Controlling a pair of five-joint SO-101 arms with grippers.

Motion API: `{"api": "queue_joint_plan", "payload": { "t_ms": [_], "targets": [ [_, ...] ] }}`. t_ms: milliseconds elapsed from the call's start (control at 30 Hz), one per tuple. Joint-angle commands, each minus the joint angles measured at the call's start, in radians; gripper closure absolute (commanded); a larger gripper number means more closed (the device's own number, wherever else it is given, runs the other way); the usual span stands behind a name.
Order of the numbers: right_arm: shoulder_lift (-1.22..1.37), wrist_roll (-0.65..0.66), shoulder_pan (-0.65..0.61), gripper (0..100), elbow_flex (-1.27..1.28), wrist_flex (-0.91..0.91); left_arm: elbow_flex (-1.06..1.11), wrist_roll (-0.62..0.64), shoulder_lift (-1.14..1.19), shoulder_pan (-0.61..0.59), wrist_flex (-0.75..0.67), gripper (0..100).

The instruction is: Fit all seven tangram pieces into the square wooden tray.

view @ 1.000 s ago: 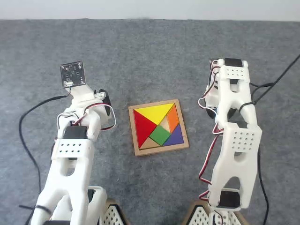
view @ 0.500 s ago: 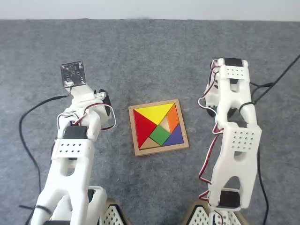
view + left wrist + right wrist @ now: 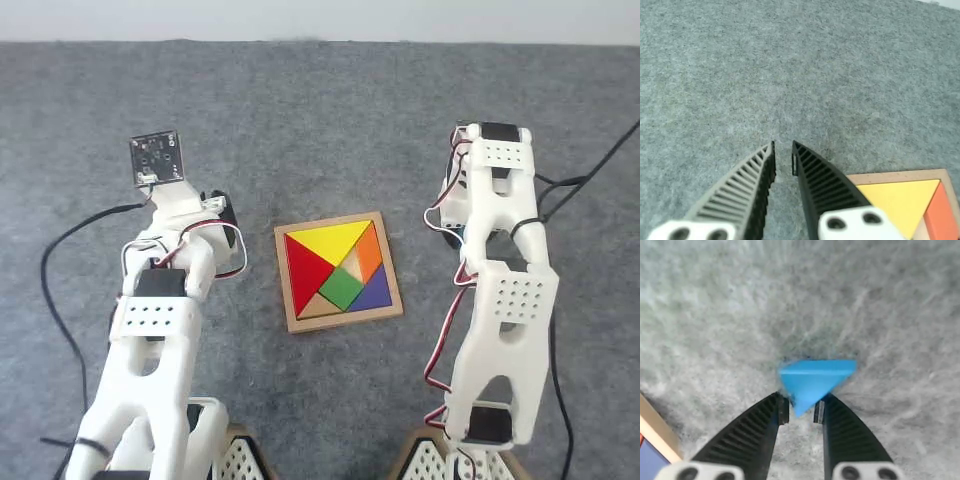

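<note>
The square wooden tray [image 3: 290, 300] lies mid-table between the two arms. In it are a yellow triangle [image 3: 328, 243], a red triangle [image 3: 303, 270], an orange piece [image 3: 369, 252], a green square [image 3: 342, 288] and a purple triangle [image 3: 376, 293]. A light blue triangle [image 3: 815, 376] lies on the grey mat beside the tray's corner [image 3: 655, 427]. My right gripper [image 3: 801, 410] is shut on its near tip. My left gripper [image 3: 783, 146] hangs over bare mat just off the tray's edge [image 3: 890, 176], shut, with nothing in it.
Grey felt mat [image 3: 330, 130] covers the whole table, with room on every side of the tray. Black cables [image 3: 55, 270] trail along the mat at the left and at the far right [image 3: 590, 175].
The right arm has shifted a few pixels. The left arm and the tray have not moved.
</note>
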Motion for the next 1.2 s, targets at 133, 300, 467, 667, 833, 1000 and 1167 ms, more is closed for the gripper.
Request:
{"api": "queue_joint_plan", "payload": {
  "t_ms": [133,300,467,667,833,1000,1167],
  "targets": [
    [-0.010,-0.026,-0.016,79.1,-0.032,0.016,-0.027,-0.008,-0.011,0.005,-0.020,95],
    [-0.007,-0.147,-0.016,67.5,-0.071,-0.012,-0.027,-0.008,-0.011,0.005,-0.020,95],
    [-0.001,-0.295,-0.018,74.7,-0.153,-0.016,-0.027,-0.009,-0.011,0.005,-0.020,95],
    [0.025,-0.338,-0.008,84.1,-0.175,-0.038,-0.028,-0.009,-0.011,0.005,-0.020,95],
    [0.079,-0.373,-0.027,80.3,-0.175,-0.041,-0.028,-0.009,-0.011,0.005,-0.020,95],
    [0.096,-0.388,-0.031,80.0,-0.175,-0.064,-0.028,-0.009,-0.011,0.005,-0.020,95],
    [0.099,-0.285,-0.033,79.9,-0.175,-0.036,-0.028,-0.009,-0.011,0.005,-0.020,95]
  ]
}}
